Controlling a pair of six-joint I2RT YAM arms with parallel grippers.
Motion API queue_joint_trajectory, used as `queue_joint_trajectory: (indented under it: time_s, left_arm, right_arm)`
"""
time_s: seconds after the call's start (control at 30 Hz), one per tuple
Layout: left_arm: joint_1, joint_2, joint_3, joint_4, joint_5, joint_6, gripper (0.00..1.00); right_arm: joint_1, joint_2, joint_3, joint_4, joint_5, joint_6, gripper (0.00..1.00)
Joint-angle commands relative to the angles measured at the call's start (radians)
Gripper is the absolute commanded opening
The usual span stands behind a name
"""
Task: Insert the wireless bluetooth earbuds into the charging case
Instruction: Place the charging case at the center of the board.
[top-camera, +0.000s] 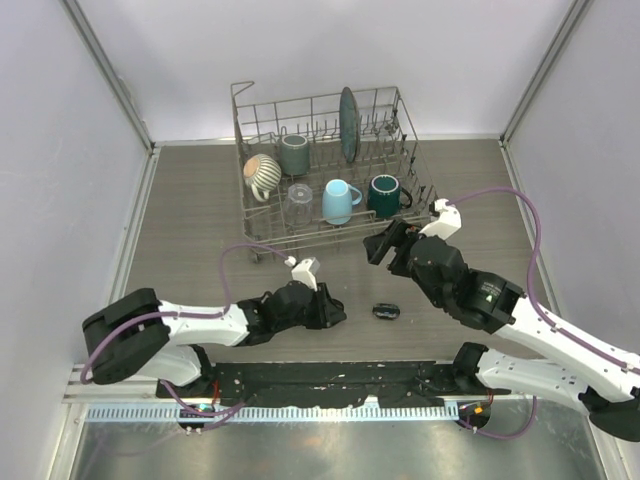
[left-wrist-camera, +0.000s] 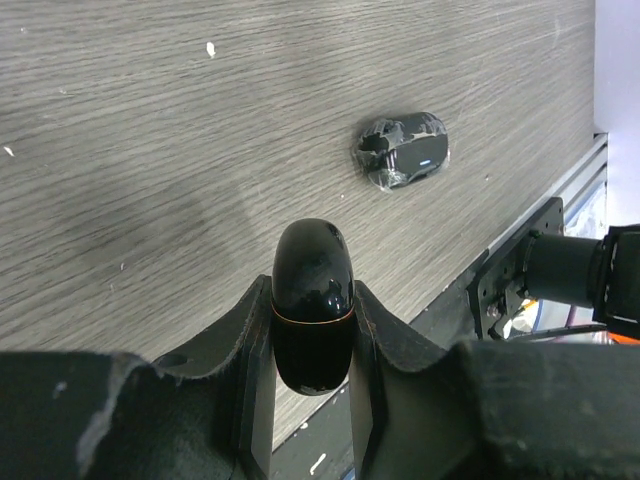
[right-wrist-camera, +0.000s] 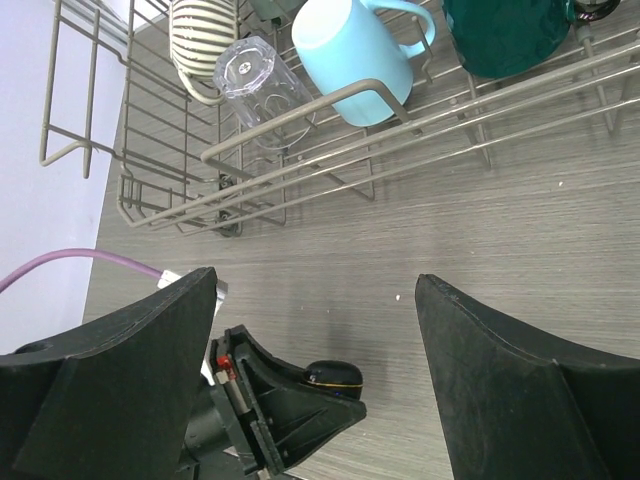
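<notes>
Black charging case (left-wrist-camera: 312, 295) sits lengthwise between the left jaws, pointing forward.

Grey wood-grain table (top-camera: 190, 230), wire dish rack (top-camera: 312, 112) at far side, small glossy black object (top-camera: 386, 311) near front edge

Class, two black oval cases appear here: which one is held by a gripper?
The glossy case clamped in the left gripper; the other case lies loose on the table.
</notes>
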Motion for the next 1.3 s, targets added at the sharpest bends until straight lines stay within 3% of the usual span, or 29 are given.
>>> queue_joint_trajectory:
  time_s: [0.0,0.47,1.27]
  left_arm:
    - [-0.021,0.06,-0.004,0.164,-0.064,-0.073,0.06]
    - [-0.054,0.199,0.025,0.192,-0.089,-0.179,0.15]
    - [-0.056,0.154,0.091,-0.067,-0.147,-0.17,0.42]
  right_arm:
    - [-0.004,-0.021,-0.005,0.008,0.051,0.022,0.86]
    - [-0.004,-0.029,-0.013,-0.002,0.065,0.015,0.86]
    - [-0.009,-0.01,-0.007,0.0,0.063,0.006,0.86]
